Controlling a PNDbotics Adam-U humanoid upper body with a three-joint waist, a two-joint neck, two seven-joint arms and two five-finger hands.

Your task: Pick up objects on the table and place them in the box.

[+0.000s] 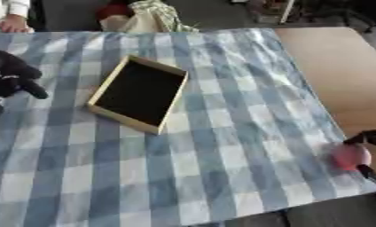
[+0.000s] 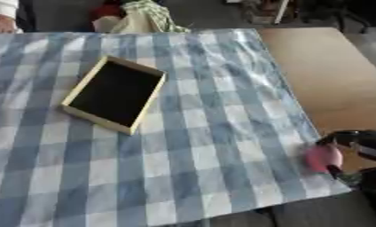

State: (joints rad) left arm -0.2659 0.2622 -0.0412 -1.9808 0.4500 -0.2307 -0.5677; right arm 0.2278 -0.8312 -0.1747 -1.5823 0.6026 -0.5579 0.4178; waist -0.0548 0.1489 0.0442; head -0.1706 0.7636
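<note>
table covered by a blue-and-white checked cloth (image 1: 222,133); bare tan tabletop (image 2: 323,75) exposed along the right side beyond the cloth edge. the box (image 1: 139,93), a shallow rectangular tray with pale wooden walls and a dark inside, lies on the cloth in the upper left part of the table, turned askew so one corner points toward the far edge; nothing visible inside it. right hand (image 2: 360,146) enters at the lower right, at the right edge of the cloth near the table's near corner. a small pink rounded object (image 2: 324,157) sits between its black thumb and fingers, which curl round it from above and below; the object is level with the cloth edge, and whether it rests on the cloth or is lifted off it cannot be told. object and box are well apart, with open checked cloth between them. left hand (image 1: 13,77) shows at the left edge in the left eye view, with just a dark fingertip in the right eye view, a black mass over the cloth just left of the box's far end, not touching the box; fingers appear bent, one dark tip pointing down and right, but whether they close on anything cannot be told. cloth lies mostly flat, with light wrinkles toward the far right corner.
</note>
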